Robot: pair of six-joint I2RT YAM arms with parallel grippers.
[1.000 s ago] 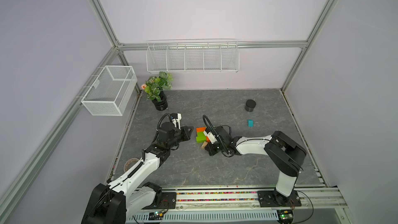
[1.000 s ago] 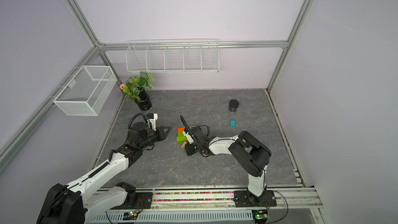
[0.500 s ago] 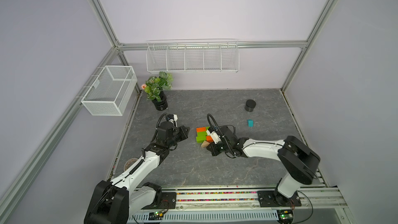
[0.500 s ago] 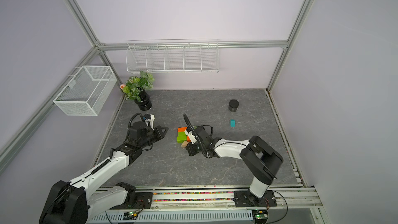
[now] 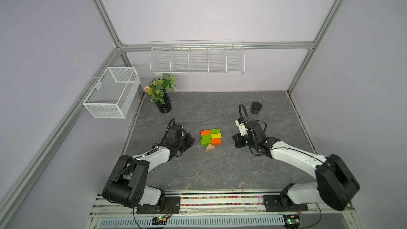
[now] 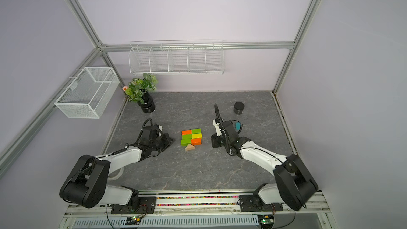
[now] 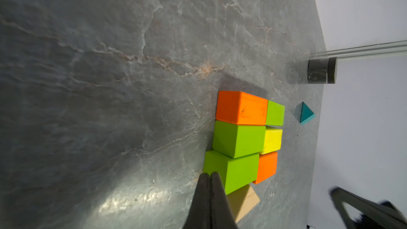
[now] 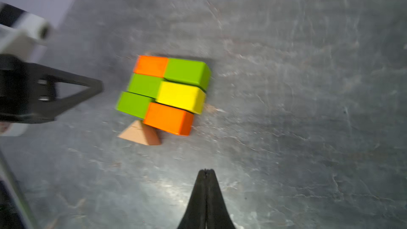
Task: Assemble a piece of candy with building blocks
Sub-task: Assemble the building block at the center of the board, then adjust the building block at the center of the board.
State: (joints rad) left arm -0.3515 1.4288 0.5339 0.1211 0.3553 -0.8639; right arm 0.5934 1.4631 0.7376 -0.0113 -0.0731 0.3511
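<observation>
Six building blocks, green, orange and yellow, lie as a slightly staggered two-by-three rectangle (image 5: 210, 137) (image 6: 191, 137) (image 7: 244, 139) (image 8: 167, 93) mid-table. A tan triangle (image 5: 209, 147) (image 7: 243, 201) (image 8: 141, 133) touches its near end. The teal triangle (image 6: 237, 126) (image 7: 305, 113) lies apart, to the right of the rectangle's far end and just behind my right wrist. My left gripper (image 5: 191, 140) (image 7: 209, 174) is shut and empty, its tips beside the near green brick on the rectangle's left. The right gripper (image 5: 235, 140) (image 8: 206, 170) is shut and empty, a short way right of the bricks.
A black round jar (image 5: 256, 107) (image 6: 239, 107) stands at the back right. A potted plant (image 5: 162, 93) sits in the back left corner. A wire basket (image 5: 111, 92) hangs on the left frame, and a wire shelf (image 5: 197, 58) on the back wall.
My right gripper has drawn back to the right, off the bricks it was against. The left gripper has shifted a little nearer the front beside them.
</observation>
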